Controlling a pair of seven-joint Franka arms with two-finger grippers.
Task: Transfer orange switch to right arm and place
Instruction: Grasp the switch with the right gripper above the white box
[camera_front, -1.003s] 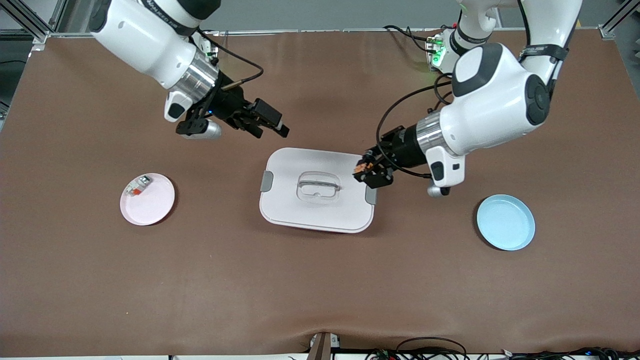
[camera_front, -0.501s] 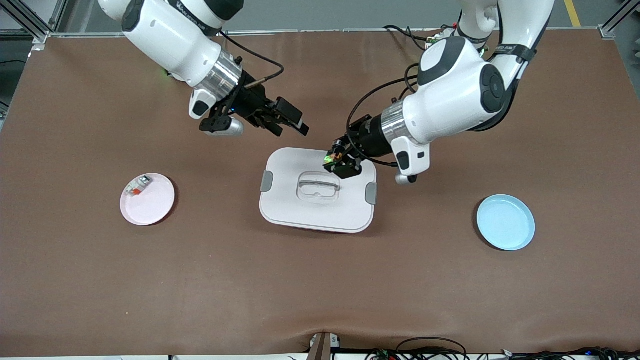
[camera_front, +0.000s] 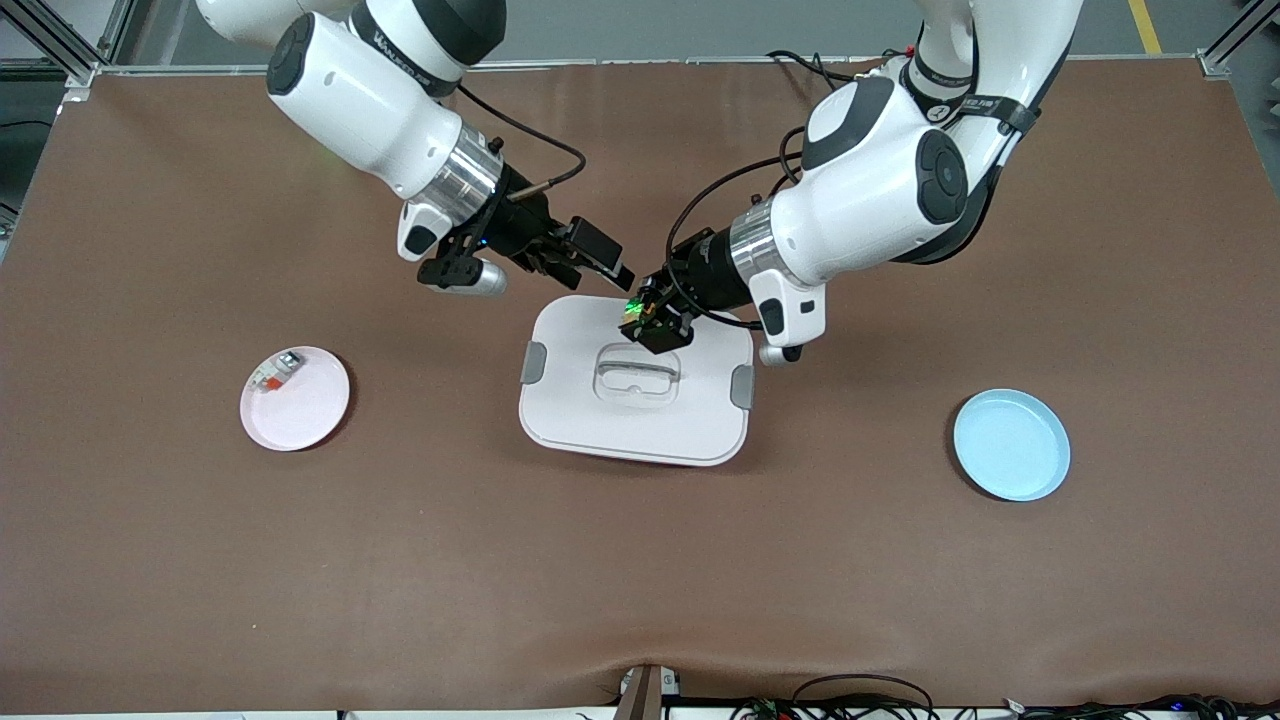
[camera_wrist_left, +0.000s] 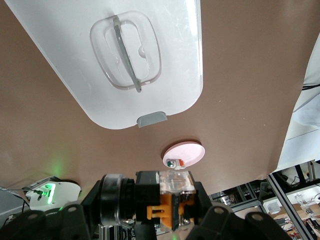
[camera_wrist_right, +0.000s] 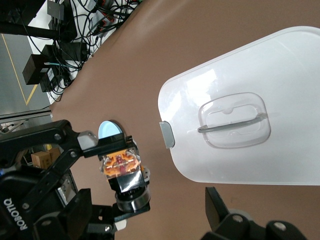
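Note:
My left gripper (camera_front: 648, 320) is shut on the orange switch (camera_front: 640, 308), a small black part with an orange middle and a clear cap. It holds the switch in the air over the farther edge of the white lidded container (camera_front: 560, 420). The left wrist view shows the switch (camera_wrist_left: 167, 200) clamped between the jaws. My right gripper (camera_front: 595, 273) is open and hangs just beside the switch, toward the right arm's end, not touching it. In the right wrist view the switch (camera_wrist_right: 122, 170) sits ahead of my open right gripper (camera_wrist_right: 150, 220).
A pink plate (camera_front: 295, 410) holding a small white-and-red part (camera_front: 275, 372) lies toward the right arm's end. An empty blue plate (camera_front: 1010, 445) lies toward the left arm's end. The container has a clear handle (camera_front: 638, 372) and grey clips.
Both arms moved toward each other. The left gripper carried the switch from the container's clip edge to over its farther edge. The right gripper came down close beside it.

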